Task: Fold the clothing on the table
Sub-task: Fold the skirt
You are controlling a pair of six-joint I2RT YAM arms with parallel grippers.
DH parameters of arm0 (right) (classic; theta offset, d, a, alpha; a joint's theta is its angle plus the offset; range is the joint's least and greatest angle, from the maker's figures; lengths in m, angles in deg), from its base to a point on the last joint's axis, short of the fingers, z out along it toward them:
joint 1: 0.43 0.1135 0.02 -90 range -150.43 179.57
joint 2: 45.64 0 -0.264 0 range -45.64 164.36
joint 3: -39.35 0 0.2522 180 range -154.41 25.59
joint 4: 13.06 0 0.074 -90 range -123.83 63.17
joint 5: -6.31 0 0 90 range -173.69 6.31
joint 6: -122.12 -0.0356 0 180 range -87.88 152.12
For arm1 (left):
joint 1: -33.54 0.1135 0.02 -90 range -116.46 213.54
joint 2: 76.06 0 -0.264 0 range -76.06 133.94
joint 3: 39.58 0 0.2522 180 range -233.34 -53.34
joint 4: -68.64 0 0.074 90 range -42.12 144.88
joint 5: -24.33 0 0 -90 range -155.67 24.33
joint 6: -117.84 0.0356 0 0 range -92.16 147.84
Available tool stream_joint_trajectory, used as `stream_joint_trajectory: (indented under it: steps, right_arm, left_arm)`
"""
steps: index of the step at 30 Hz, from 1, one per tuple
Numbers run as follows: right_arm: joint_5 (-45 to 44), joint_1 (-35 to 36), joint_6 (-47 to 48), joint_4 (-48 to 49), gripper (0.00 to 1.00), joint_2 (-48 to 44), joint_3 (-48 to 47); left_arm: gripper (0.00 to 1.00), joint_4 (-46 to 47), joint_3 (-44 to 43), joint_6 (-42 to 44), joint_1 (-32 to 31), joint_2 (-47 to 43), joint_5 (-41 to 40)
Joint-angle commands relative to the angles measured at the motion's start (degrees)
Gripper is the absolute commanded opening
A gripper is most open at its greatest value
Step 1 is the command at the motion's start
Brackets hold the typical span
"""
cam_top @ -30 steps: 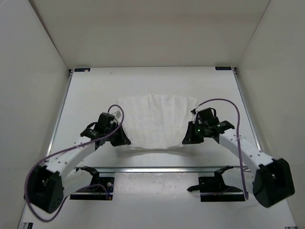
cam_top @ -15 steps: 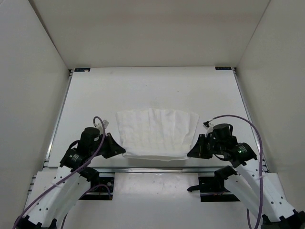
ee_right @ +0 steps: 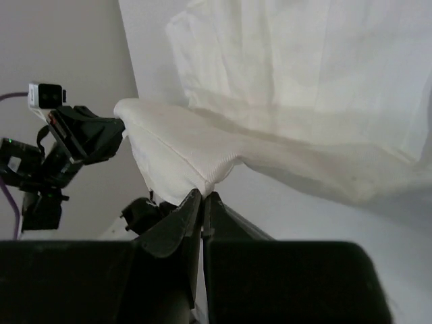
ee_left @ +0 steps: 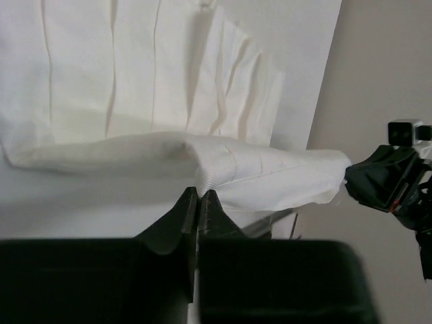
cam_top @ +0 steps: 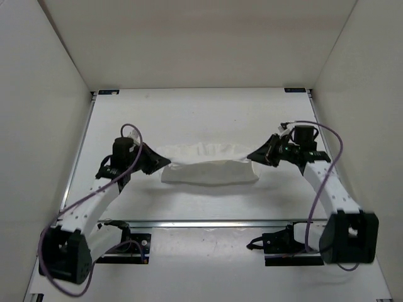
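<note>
The white clothing [cam_top: 208, 167] lies mid-table [cam_top: 189, 116], its near edge raised and doubled over the rest into a narrow band. My left gripper [cam_top: 165, 162] is shut on the left corner of that raised edge, and my right gripper [cam_top: 253, 157] is shut on the right corner. In the left wrist view the fingertips [ee_left: 198, 193] pinch a ribbed hem, with the creased clothing [ee_left: 135, 81] spread on the table beyond. The right wrist view has the closed tips [ee_right: 202, 195] pinching the hem, with the rest of the clothing [ee_right: 304, 81] spread on the table beyond them. The lifted hem sags between the two grippers.
A metal rail [cam_top: 214, 222] runs along the table's near edge, with the arm bases [cam_top: 123, 242] behind it. White walls [cam_top: 44, 126] close in the left, right and far sides. Black marks [cam_top: 108, 92] sit at the far corners.
Both grippers, still shut on the near corners, have risen and moved away from the near edge toward the far side. The clothing's near half has been carried over its far half.
</note>
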Motion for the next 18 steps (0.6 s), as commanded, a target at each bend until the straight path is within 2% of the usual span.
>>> stream_joint_trajectory:
  steps: [1,2,3,5,6,7,9,11,16,18]
  right_arm:
    - [-0.57,-2.12,-5.93,20.63,0.00,14.99,-6.47]
    - [-0.67,-2.03,-4.87,21.16,0.10,21.76,-9.03]
    - [-1.63,-1.68,-2.51,20.30,0.24,24.27,-15.32]
    - [-8.03,-1.32,0.58,13.36,0.31,31.56,-24.24]
    - [-9.18,-1.15,1.72,11.17,0.38,32.11,-27.57]
    - [-11.55,-1.50,2.43,9.41,0.45,32.11,-29.08]
    - [-15.07,-1.68,2.35,9.57,0.52,29.23,-26.83]
    - [-17.62,-2.20,3.83,7.56,0.54,26.68,-22.09]
    - [-21.32,-1.42,9.19,3.25,0.57,20.17,-12.42]
    - [-22.37,-0.71,10.52,2.27,0.57,18.32,-7.41]
  left_arm:
    - [0.17,14.65,-4.45,-2.80,3.41,10.91,-8.46]
    - [0.48,15.97,-6.89,-1.84,4.55,16.27,-9.35]
    - [0.56,16.59,-10.83,-1.14,5.17,21.45,-8.83]
    - [0.67,17.57,-16.37,0.88,6.66,28.23,-4.20]
    - [0.70,17.82,-19.80,1.85,6.84,31.41,-2.60]
    - [0.78,17.31,-21.31,2.29,7.19,32.48,0.72]
    - [0.80,14.76,-23.00,4.66,7.37,33.02,2.77]
    - [0.80,13.26,-20.38,5.89,7.11,30.66,2.34]
    - [0.81,11.86,-6.85,9.58,5.01,21.43,0.31]
    - [0.82,10.97,-3.58,10.90,3.78,20.28,-2.66]
